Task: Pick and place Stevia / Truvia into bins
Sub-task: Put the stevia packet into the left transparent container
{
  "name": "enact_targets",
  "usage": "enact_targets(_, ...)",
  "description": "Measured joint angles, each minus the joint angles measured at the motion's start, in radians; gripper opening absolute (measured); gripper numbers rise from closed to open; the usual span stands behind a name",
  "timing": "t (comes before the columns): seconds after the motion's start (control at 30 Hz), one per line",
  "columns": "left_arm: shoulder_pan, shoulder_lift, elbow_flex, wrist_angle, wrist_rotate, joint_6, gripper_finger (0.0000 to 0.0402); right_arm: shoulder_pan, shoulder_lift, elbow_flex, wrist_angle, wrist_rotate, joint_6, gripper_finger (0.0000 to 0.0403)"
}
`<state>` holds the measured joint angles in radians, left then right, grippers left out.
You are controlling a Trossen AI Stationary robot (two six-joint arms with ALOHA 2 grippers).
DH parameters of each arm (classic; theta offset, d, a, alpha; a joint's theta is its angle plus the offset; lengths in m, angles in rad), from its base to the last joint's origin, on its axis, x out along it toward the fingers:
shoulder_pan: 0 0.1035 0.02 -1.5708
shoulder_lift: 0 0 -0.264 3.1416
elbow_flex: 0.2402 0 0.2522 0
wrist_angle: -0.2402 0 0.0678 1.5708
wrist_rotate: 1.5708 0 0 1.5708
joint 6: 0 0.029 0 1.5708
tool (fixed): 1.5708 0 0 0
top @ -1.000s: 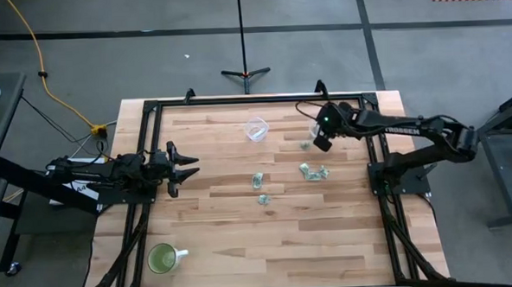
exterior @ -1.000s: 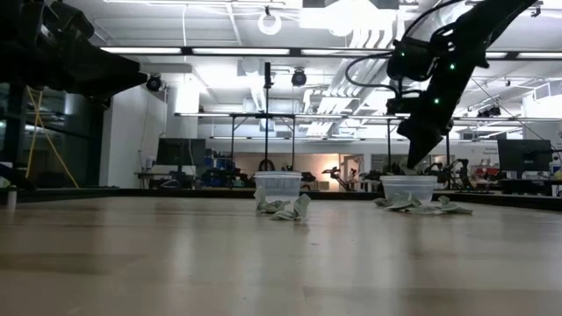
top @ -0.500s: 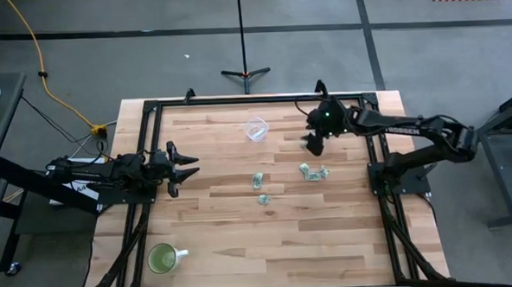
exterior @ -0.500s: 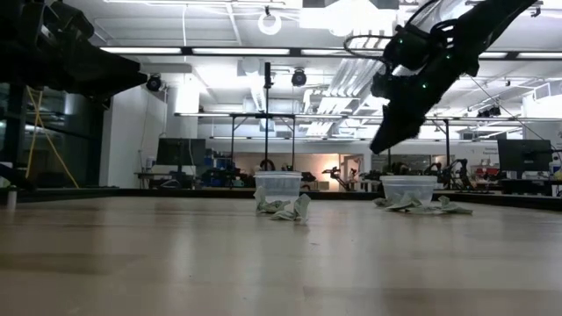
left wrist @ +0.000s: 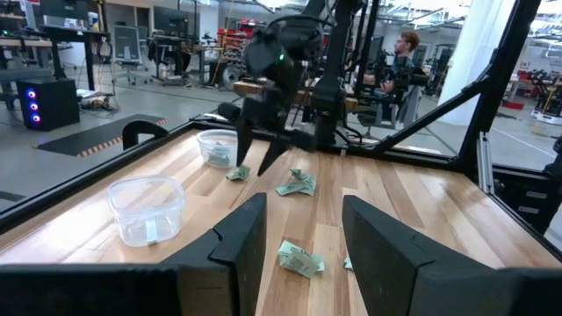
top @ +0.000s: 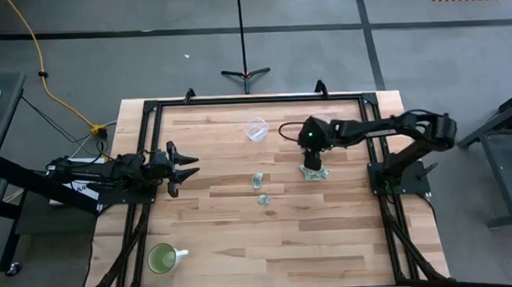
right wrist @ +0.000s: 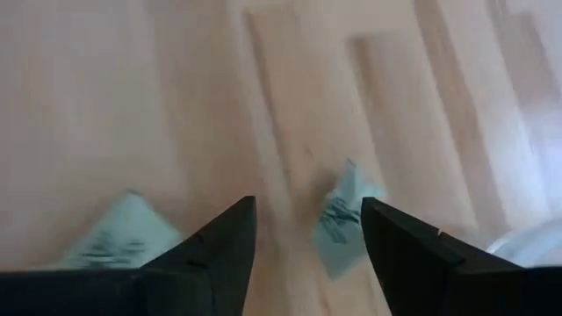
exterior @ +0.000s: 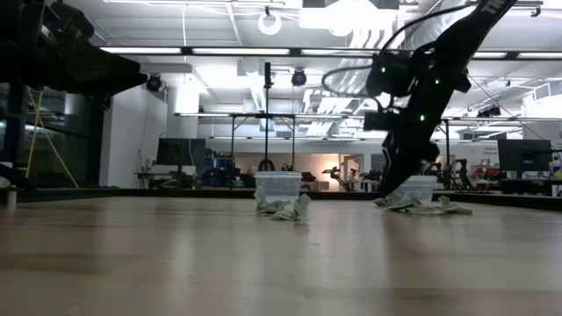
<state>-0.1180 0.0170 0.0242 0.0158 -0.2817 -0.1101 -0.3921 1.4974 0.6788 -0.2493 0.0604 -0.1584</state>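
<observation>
The right hand, fingers spread, points down over crumpled sachets on the surface, partly hiding them and one cup. Sachet orientation is unclear. The left hand waits spread at the left edge.

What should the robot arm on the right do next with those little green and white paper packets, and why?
Probably lower a little and close. The right gripper hangs open, pointing down over the wooden table, with a small pale green and white paper sachet between its fingers, not yet gripped. The clear plastic cup stands close by.
</observation>
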Motion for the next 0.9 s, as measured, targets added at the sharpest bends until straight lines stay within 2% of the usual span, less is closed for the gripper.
enact_targets(0.13,0.0,0.0,0.0,0.0,0.0,0.0,0.0186,-0.003,0.037,0.0,0.022,0.06,0.001,0.0193)
enact_targets(0.37,0.0,0.0,0.0,0.0,0.0,0.0,0.0186,-0.009,0.063,0.0,0.037,0.069,0.0,0.019)
enact_targets(0.5,0.0,0.0,0.0,0.0,0.0,0.0,0.0186,-0.017,0.077,0.0,0.037,0.065,0.001,0.0173)
enact_targets(0.67,0.0,0.0,0.0,0.0,0.0,0.0,0.0186,-0.017,0.078,0.0,0.04,0.034,0.003,0.0111)
enact_targets(0.83,0.0,0.0,0.0,0.0,0.0,0.0,0.0186,-0.012,0.079,0.008,0.117,-0.076,0.023,0.0023)
enact_targets(0.9,0.0,0.0,0.0,0.0,0.001,0.0,0.0186,-0.007,0.079,0.016,0.206,-0.134,0.023,0.0009)
